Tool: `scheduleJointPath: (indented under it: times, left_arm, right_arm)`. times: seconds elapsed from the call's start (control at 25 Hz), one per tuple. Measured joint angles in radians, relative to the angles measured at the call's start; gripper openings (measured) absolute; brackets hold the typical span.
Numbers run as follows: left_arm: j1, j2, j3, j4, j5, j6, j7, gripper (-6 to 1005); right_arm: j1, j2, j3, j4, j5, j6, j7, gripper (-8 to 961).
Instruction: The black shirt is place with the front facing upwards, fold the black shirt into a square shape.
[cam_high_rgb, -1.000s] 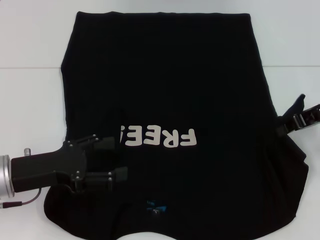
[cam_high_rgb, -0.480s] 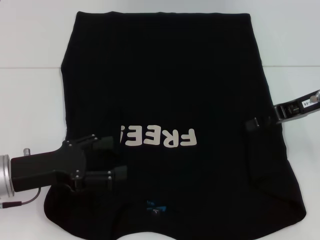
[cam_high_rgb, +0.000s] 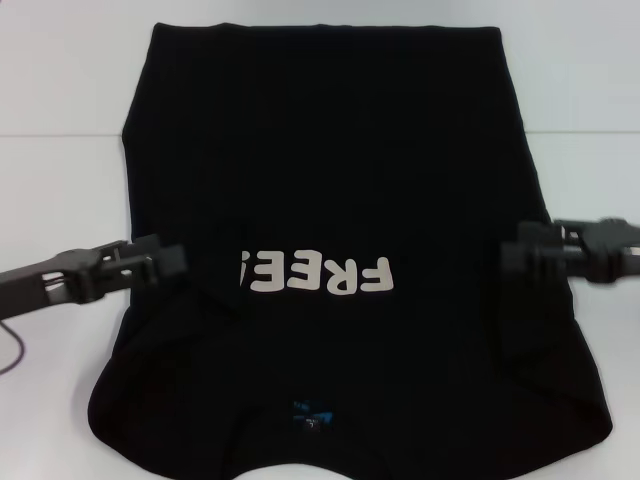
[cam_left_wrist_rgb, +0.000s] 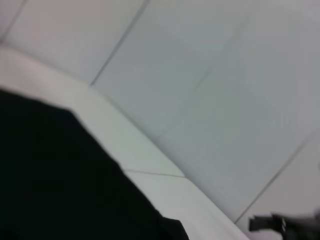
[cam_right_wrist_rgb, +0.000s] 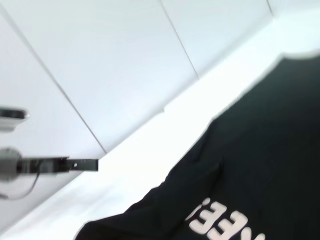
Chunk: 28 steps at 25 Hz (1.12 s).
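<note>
table (cam_high_rgb: 60, 190): white, flat, fills the head view on every side
table seam (cam_high_rgb: 60, 135): thin line crossing the top from side to side, far half of the surface, picked up again on the other side (cam_high_rgb: 590, 132)
table edge (cam_left_wrist_rgb: 150, 150): pale lip running on a slant through the left wrist view, a short seam line cutting across it
wall panels (cam_left_wrist_rgb: 215, 90): light grey, behind the table, split by thin straight joints
wall panels again (cam_right_wrist_rgb: 100, 65): same pale panels in the right wrist view, dark joint lines slanting across
table top (cam_right_wrist_rgb: 150, 150): bright white band below those panels
</note>
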Motion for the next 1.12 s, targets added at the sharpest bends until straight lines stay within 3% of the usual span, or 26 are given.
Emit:
scheduleJointPath:
  times: [0.08, 0.28, 0.36, 0.48, 0.68, 0.84, 1.12]
  left_arm:
    - [0.0, 0.026, 0.0, 0.011, 0.009, 0.003, -0.138, 950]
    - [0.002, 0.052, 0.008, 0.097, 0.096, 0.013, -0.403, 950]
    - [-0.007, 0.072, 0.013, 0.138, 0.183, 0.044, -0.497, 949]
    - [-0.026, 0.096, 0.015, 0.188, 0.324, 0.106, -0.544, 949]
    - [-0.026, 0.089, 0.048, 0.308, 0.408, 0.138, -0.499, 949]
    - [-0.019, 0.067, 0.121, 0.357, 0.421, 0.106, -0.45, 950]
    - [-0.013, 0.0, 0.231, 0.422, 0.504, -0.009, -0.437, 949]
  right_arm:
    - [-0.061, 0.029, 0.003, 0.007, 0.047, -0.001, -0.186, 688]
    - [-0.164, 0.123, 0.032, 0.013, 0.083, 0.032, -0.606, 743]
    - [-0.178, 0.138, 0.042, 0.05, 0.088, 0.054, -0.696, 743]
    - [-0.177, 0.133, 0.053, 0.128, 0.091, 0.078, -0.772, 743]
    - [-0.167, 0.136, 0.058, 0.172, 0.093, 0.135, -0.819, 743]
    - [-0.164, 0.135, 0.067, 0.181, 0.094, 0.14, -0.821, 744]
    - [-0.174, 0.132, 0.086, 0.182, 0.094, 0.132, -0.814, 744]
